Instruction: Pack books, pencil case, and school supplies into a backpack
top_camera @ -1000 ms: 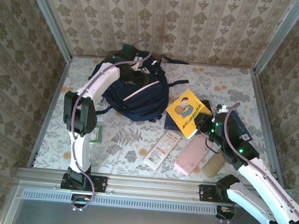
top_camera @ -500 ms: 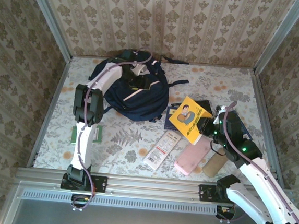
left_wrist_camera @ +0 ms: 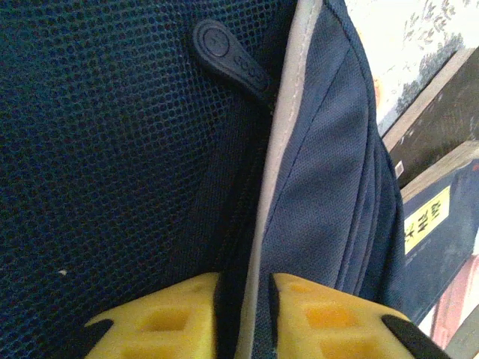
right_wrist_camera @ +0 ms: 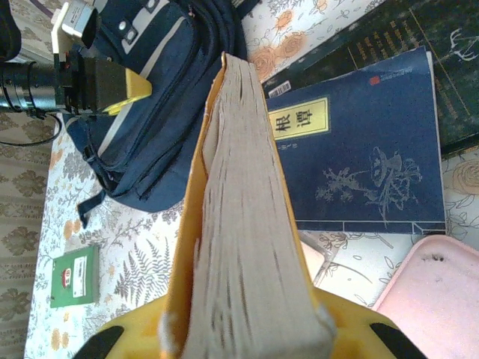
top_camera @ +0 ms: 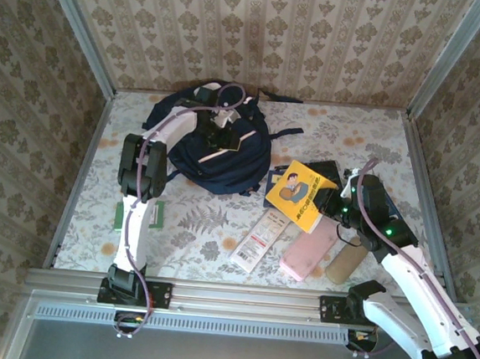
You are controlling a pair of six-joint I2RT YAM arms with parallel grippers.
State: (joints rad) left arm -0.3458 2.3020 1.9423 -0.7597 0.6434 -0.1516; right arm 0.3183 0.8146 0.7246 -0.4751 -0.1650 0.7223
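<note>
One backpack (top_camera: pixel 232 169) pinched by left gripper (left_wrist_camera: pixel 245 303); one yellow paperback (top_camera: pixel 298 193) clamped by right gripper (top_camera: pixel 328 207); three supplies (top_camera: pixel 308 248).

A staged robot test booth rather than a home: damask-papered panels (top_camera: pixel 270 31) in aluminium framing (top_camera: pixel 78 27) enclose a floral-printed surface (top_camera: pixel 379 133) behind a metal mounting rail (top_camera: pixel 238 298).

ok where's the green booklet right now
Top view: the green booklet lies on the table, left side, partly behind the left arm, below the backpack.
</note>
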